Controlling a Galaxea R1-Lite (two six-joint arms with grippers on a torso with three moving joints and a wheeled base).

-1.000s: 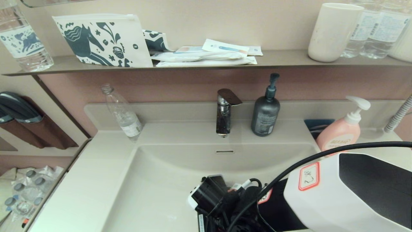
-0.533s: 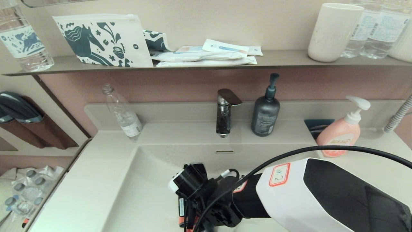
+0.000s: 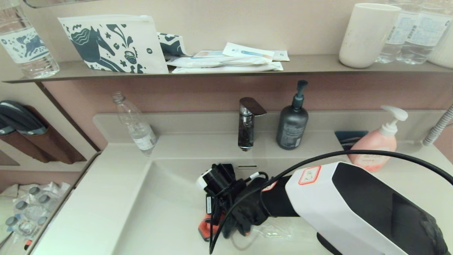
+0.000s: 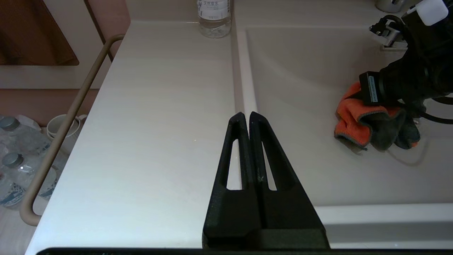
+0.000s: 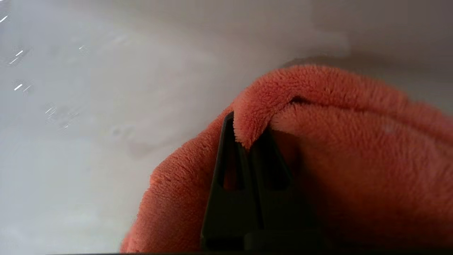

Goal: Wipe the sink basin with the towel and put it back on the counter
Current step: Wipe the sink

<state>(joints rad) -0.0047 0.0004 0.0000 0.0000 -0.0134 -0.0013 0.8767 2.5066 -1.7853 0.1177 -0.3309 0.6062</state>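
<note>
The orange-coral towel (image 3: 204,230) lies bunched on the floor of the off-white sink basin (image 3: 166,205), near its middle. My right gripper (image 5: 247,124) reaches down into the basin and is shut on a fold of the towel (image 5: 336,141), pressing it against the basin floor (image 5: 88,106). In the head view the black wrist hides the fingers and most of the cloth. The left wrist view shows the towel (image 4: 357,120), orange with grey edging, under that wrist. My left gripper (image 4: 246,115) is shut and empty, hovering over the counter (image 4: 159,106) at the basin's left rim.
At the basin's back stand the chrome faucet (image 3: 246,124) and a dark pump bottle (image 3: 292,124), above the overflow slot (image 3: 247,166). A pink soap bottle (image 3: 375,145) is at the back right and a clear plastic bottle (image 3: 136,125) at the back left. A towel rail (image 4: 63,124) runs along the counter's left edge.
My right arm swept the towel leftward across the basin floor, then away from me toward the back wall. More of the orange cloth now shows beneath the wrist.
</note>
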